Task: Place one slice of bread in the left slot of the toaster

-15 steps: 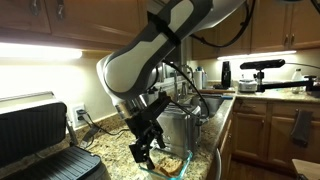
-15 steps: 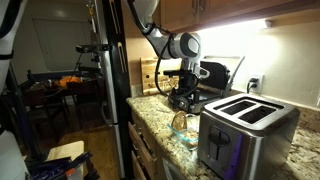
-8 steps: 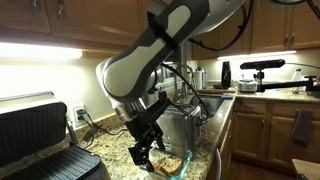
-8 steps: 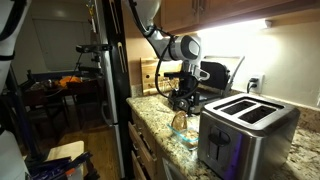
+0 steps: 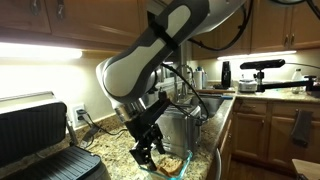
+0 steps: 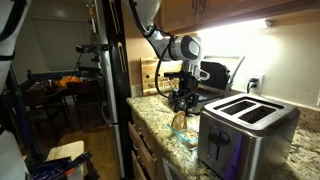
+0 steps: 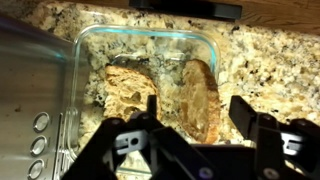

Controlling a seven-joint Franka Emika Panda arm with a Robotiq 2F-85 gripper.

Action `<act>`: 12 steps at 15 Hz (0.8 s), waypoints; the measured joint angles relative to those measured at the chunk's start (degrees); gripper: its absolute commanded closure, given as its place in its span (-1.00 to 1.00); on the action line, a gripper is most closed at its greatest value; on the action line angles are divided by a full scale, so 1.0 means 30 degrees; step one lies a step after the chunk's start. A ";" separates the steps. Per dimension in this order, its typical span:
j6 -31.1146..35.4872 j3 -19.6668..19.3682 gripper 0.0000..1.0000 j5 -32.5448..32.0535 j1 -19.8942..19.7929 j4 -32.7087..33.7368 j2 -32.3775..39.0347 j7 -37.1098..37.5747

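A clear glass dish (image 7: 205,45) on the granite counter holds two tan bread slices. One slice (image 7: 201,98) stands on edge below my open fingers; another slice (image 7: 127,87) lies flat to its left. My gripper (image 7: 196,112) hangs open just over the dish, above the upright slice without clamping it. In the exterior views the gripper (image 5: 144,156) (image 6: 182,101) hangs above the dish (image 5: 172,165) (image 6: 183,128). The steel two-slot toaster (image 6: 243,122) (image 5: 180,125) stands right beside the dish; its front with buttons shows at the left edge of the wrist view (image 7: 30,110).
A black-and-silver grill press (image 5: 35,140) sits at one end of the counter. A sink with faucet (image 5: 205,92) lies beyond the toaster. A wooden cutting board (image 6: 150,75) and cables stand at the wall. The counter edge drops to cabinets (image 6: 150,150).
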 measured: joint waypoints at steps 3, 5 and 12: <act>0.0000 0.0000 -0.92 0.0010 0.0000 0.0000 0.0000 0.0010; 0.0000 0.0000 -1.00 0.0012 0.0000 0.0000 0.0008 0.0015; 0.0000 0.0000 -1.00 0.0013 0.0006 0.0064 0.0347 0.0054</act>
